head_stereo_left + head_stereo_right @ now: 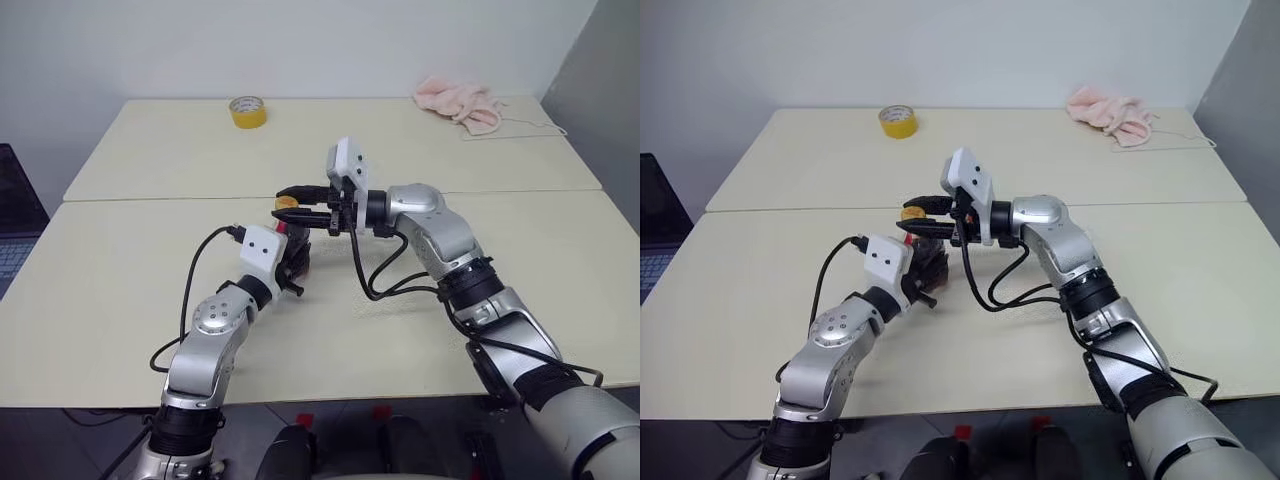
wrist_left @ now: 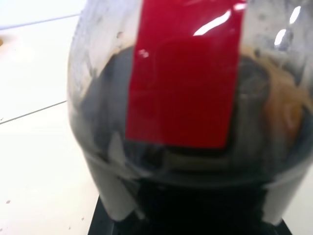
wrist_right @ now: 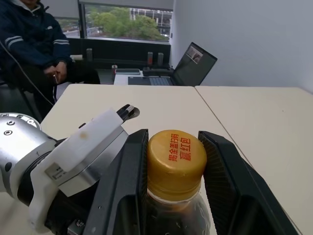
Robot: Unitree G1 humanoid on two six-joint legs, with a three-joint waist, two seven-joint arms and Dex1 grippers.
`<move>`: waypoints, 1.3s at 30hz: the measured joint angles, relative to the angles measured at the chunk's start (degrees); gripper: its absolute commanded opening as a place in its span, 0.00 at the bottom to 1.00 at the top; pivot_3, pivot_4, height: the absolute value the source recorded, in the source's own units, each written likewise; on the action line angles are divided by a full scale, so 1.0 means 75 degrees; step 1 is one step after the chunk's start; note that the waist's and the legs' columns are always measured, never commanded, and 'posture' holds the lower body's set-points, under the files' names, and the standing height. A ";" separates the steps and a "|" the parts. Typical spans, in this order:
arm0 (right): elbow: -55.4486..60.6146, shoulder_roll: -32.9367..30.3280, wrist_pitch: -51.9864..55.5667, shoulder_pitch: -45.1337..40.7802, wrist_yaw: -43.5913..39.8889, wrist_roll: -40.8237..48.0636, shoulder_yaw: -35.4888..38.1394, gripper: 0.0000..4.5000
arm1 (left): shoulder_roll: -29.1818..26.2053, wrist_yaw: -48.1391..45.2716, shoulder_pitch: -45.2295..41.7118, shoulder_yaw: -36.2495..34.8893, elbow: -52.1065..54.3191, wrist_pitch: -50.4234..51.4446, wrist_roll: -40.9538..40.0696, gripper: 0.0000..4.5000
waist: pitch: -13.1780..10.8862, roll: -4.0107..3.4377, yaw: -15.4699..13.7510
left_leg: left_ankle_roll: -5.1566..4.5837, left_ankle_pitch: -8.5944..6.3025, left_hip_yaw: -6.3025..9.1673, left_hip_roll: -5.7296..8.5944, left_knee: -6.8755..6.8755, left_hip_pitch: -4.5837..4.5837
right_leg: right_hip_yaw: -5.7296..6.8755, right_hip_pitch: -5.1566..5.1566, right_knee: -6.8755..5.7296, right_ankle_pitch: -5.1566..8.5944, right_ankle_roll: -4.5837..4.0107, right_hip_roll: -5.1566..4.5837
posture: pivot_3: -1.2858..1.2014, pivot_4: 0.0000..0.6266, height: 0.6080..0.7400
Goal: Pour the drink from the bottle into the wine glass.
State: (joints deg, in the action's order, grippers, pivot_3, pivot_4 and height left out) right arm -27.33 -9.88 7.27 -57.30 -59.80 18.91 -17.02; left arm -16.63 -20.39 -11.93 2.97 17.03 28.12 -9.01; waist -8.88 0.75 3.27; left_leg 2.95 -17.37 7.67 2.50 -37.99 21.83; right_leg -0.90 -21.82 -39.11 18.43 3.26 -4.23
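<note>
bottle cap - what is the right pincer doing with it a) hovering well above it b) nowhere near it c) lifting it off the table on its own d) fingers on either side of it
d: in the right wrist view the right pincer has a black finger against each side of the yellow cap on the bottle, which the left pincer holds.

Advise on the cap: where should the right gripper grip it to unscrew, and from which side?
Grip the yellow cap on its round side wall, fingers on opposite sides, as the right gripper does now. Come in level from the robot's right: the bottle stands upright, and the left gripper holds its body below, leaving the neck free.
</note>
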 measured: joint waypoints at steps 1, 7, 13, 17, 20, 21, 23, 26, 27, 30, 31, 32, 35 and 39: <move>-0.0047 -0.0001 -0.0115 0.0000 -0.0095 -0.0018 0.0000 0.28 | 0.0000 0.0000 0.0032 0.0003 0.0044 0.0015 0.0000 0.23 | 0.0000 0.0000 -0.0001 | 0.0000 0.0000 0.0001 0.0000 -0.0002 0.0001 | 0.0000 0.0000 -0.0001 0.0000 0.0000 -0.0001 | 0.52 0.24 1.00; 0.0147 -0.0272 -0.0244 0.0012 -0.0201 -0.0300 0.0027 0.68 | 0.0003 -0.0117 0.0163 0.0073 0.0115 0.0053 -0.0044 0.23 | 0.0000 0.0000 -0.0005 | 0.0001 0.0000 0.0001 0.0000 -0.0001 0.0001 | -0.0001 0.0000 -0.0002 0.0000 -0.0001 -0.0001 | 0.52 0.24 1.00; 0.1369 -0.0567 0.0728 0.0532 0.0062 -0.0249 0.0346 0.99 | 0.0012 -0.0203 0.0172 0.0078 0.0129 0.0048 -0.0059 0.23 | 0.0000 0.0000 -0.0008 | 0.0001 0.0000 0.0002 -0.0002 0.0001 0.0002 | 0.0000 -0.0001 -0.0002 0.0000 -0.0001 -0.0001 | 0.52 0.24 1.00; 0.2688 -0.0566 0.1737 0.1140 0.0582 -0.0087 0.0466 0.99 | 0.0035 -0.0194 0.0170 0.0081 0.0134 0.0044 -0.0058 0.23 | 0.0000 0.0000 -0.0015 | 0.0001 0.0000 0.0003 -0.0003 0.0003 0.0005 | 0.0000 -0.0004 -0.0004 0.0000 -0.0001 -0.0001 | 0.52 0.24 1.00; 0.3879 -0.0421 0.2692 0.1695 0.1585 0.0030 0.0693 0.99 | 0.0053 -0.0151 0.0172 0.0078 0.0141 0.0027 -0.0045 0.23 | 0.0000 0.0000 -0.0027 | 0.0001 0.0000 0.0001 -0.0001 0.0001 0.0007 | -0.0003 -0.0005 -0.0004 0.0000 0.0000 -0.0001 | 0.52 0.24 1.00; 0.4172 -0.0301 0.2966 0.1817 0.1925 0.0026 0.0719 0.99 | 0.0059 -0.0132 0.0172 0.0081 0.0141 0.0019 -0.0034 0.23 | 0.0000 0.0000 -0.0027 | 0.0001 0.0000 0.0002 -0.0001 0.0002 0.0006 | -0.0003 -0.0005 -0.0005 0.0000 -0.0001 -0.0001 | 0.52 0.24 1.00; 0.4850 0.0027 0.3613 0.2074 0.2820 0.0013 0.0800 0.99 | 0.0076 -0.0065 0.0171 0.0085 0.0141 -0.0006 0.0010 0.23 | 0.0000 0.0000 -0.0025 | 0.0001 0.0000 0.0002 -0.0002 0.0003 0.0008 | -0.0005 -0.0015 -0.0016 0.0000 -0.0001 0.0000 | 0.52 0.24 1.00; 0.5671 0.0395 0.4369 0.2344 0.3776 -0.0018 0.0756 0.99 | 0.0091 -0.0024 0.0153 0.0108 0.0141 -0.0045 0.0039 0.23 | 0.0000 0.0000 -0.0025 | 0.0001 0.0000 -0.0005 0.0001 0.0001 0.0012 | -0.0012 -0.0031 -0.0039 0.0000 -0.0001 -0.0001 | 0.52 0.24 1.00; 0.5813 0.0445 0.4564 0.2357 0.3991 -0.0032 0.0728 0.99 | 0.0091 -0.0011 0.0152 0.0124 0.0140 -0.0087 0.0056 0.23 | 0.0000 0.0000 -0.0026 | 0.0001 0.0000 -0.0005 0.0002 -0.0001 0.0012 | -0.0013 -0.0031 -0.0041 0.0000 -0.0001 -0.0001 | 0.52 0.24 1.00; 0.6049 0.0506 0.4885 0.2350 0.4367 -0.0103 0.0659 0.99 | 0.0100 0.0045 0.0132 0.0155 0.0134 -0.0184 0.0129 0.23 | 0.0000 0.0000 -0.0024 | 0.0000 0.0000 -0.0005 0.0002 -0.0003 0.0010 | -0.0012 -0.0031 -0.0046 0.0000 -0.0001 0.0000 | 0.52 0.24 1.00; 0.6081 0.0504 0.4988 0.2347 0.4447 -0.0127 0.0598 0.99 | 0.0103 0.0092 0.0107 0.0155 0.0112 -0.0203 0.0162 0.23 | 0.0000 0.0000 -0.0023 | 0.0000 0.0000 -0.0006 0.0003 -0.0003 0.0010 | -0.0012 -0.0031 -0.0046 0.0000 -0.0001 0.0000 | 0.52 0.24 1.00; 0.6085 0.0511 0.5048 0.2347 0.4493 -0.0142 0.0567 0.99 | 0.0105 0.0116 0.0073 0.0155 0.0086 -0.0217 0.0175 0.23 | 0.0000 0.0000 -0.0022 | 0.0000 0.0000 -0.0006 0.0003 -0.0003 0.0011 | -0.0012 -0.0032 -0.0046 0.0000 -0.0001 0.0001 | 0.52 0.24 1.00; 0.6086 0.0599 0.5206 0.2345 0.4645 -0.0188 0.0444 0.99 | 0.0136 0.0149 0.0000 0.0154 0.0057 -0.0320 0.0197 0.22 | 0.0000 0.0000 -0.0015 | 0.0000 0.0000 -0.0008 0.0002 -0.0001 0.0010 | -0.0013 -0.0033 -0.0046 0.0000 -0.0001 0.0001 | 0.52 0.24 1.00; 0.6086 0.0723 0.5265 0.2328 0.4823 -0.0259 0.0355 0.99 | 0.0152 0.0158 -0.0002 0.0155 0.0023 -0.0328 0.0218 0.22 | 0.0000 0.0000 -0.0008 | 0.0000 0.0000 -0.0007 0.0002 0.0000 0.0011 | -0.0013 -0.0035 -0.0048 0.0000 -0.0001 0.0001 | 0.52 0.24 1.00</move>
State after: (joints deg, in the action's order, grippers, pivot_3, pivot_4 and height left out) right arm 18.31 -4.46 46.76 -39.85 -23.62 16.97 -14.35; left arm -15.49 -19.21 -11.95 4.14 17.20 25.66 -7.38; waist -8.87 0.75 3.21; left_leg 2.96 -17.37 7.61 2.52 -37.99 21.91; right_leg -0.99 -22.08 -39.47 18.43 3.25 -4.22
